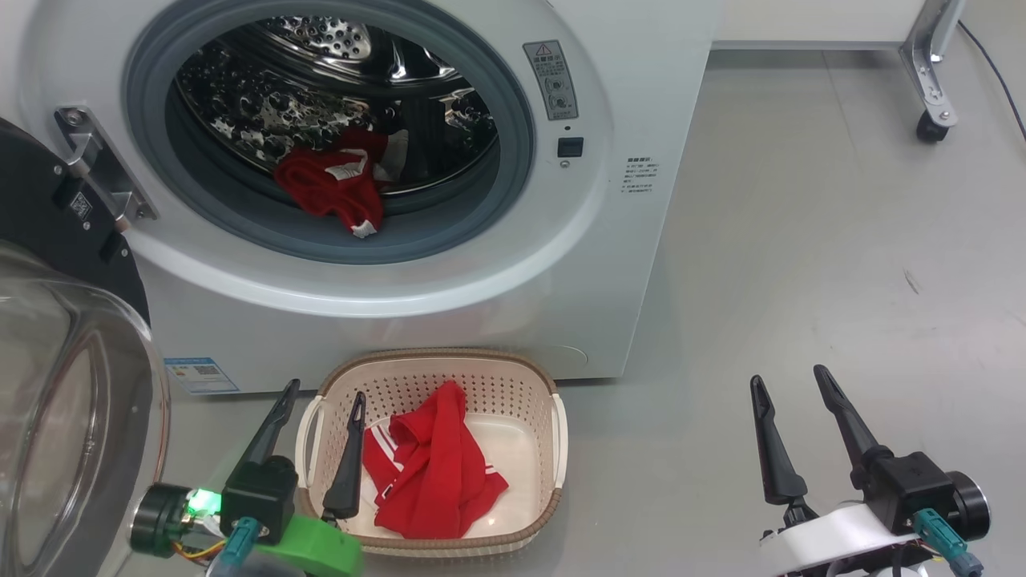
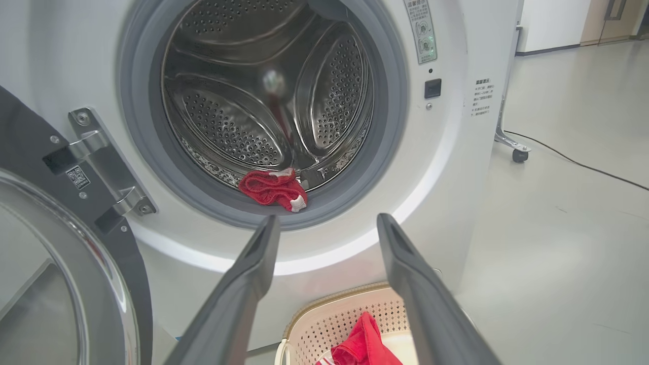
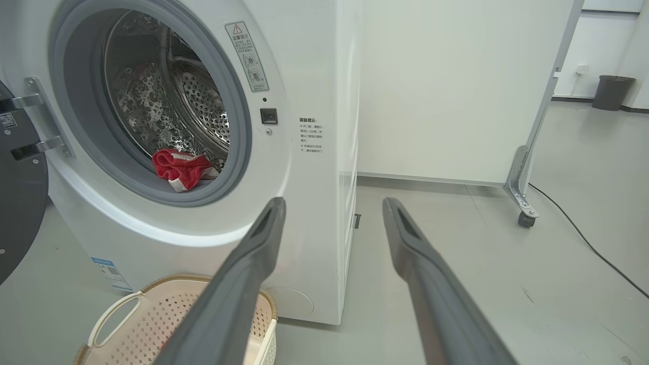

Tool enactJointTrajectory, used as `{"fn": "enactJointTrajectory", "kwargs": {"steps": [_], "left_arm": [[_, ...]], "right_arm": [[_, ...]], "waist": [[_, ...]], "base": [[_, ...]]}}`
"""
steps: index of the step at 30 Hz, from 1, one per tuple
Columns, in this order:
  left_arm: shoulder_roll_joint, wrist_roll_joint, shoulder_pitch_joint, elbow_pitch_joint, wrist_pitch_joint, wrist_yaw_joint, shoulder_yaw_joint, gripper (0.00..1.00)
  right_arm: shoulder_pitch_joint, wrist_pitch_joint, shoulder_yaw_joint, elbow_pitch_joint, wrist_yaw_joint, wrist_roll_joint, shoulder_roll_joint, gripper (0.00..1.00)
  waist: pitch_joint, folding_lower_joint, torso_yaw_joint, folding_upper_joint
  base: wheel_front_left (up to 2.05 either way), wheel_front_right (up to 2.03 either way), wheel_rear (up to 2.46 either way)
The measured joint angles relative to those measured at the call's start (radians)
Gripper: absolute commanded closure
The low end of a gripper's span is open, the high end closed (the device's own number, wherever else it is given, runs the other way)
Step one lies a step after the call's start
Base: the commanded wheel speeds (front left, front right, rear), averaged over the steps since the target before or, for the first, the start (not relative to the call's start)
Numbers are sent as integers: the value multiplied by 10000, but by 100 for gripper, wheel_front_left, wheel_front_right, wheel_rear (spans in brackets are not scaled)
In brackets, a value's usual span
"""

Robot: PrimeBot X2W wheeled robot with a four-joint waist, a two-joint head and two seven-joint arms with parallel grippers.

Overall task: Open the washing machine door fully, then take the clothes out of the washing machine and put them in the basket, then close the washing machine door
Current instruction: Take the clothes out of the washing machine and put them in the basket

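– White front-loading washing machine point(image 1: 641, 240), big box, perforated steel drum, grey rubber gasket: location?
– Upper left to centre of the head view. Drum mouth uncovered.
– Glossy black round washing machine door point(image 1: 72, 377), bulging clear glass bowl?
– Left edge of the frame, swung wide open on its metal hinge, with the bowl at lower left.
– Cream perforated plastic basket point(image 1: 559, 417), rounded-rectangular, brown woven-look rim?
– Lower centre, standing on the grey floor point(image 1: 801, 240) just in front of the machine.
– Bright red fabric clothes point(image 1: 437, 473), white stripes?
– Two pieces. One is heaped inside the basket, lower centre. The other piece point(image 1: 333, 188) lies at the drum's front lip, upper centre, drooping onto the gasket.
– Left gripper point(image 1: 325, 391), two long dark fingers?
– Lower left. Fingers spread wide with nothing between them, and one finger overlaps the basket's left wall in the picture.
– Right gripper point(image 1: 787, 375)?
– Lower right, over bare floor, well apart from the basket. Fingers spread wide and empty.
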Motion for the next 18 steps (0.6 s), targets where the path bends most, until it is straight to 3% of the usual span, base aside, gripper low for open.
{"fn": "enactJointTrajectory", "kwargs": {"steps": [18], "left_arm": [[35, 219, -1525, 15, 658, -328, -349, 0]], "right_arm": [[-328, 186, 228, -729, 10, -38, -31, 0]], "waist": [[1396, 0, -418, 0]], "base": [[0, 0, 0]]}}
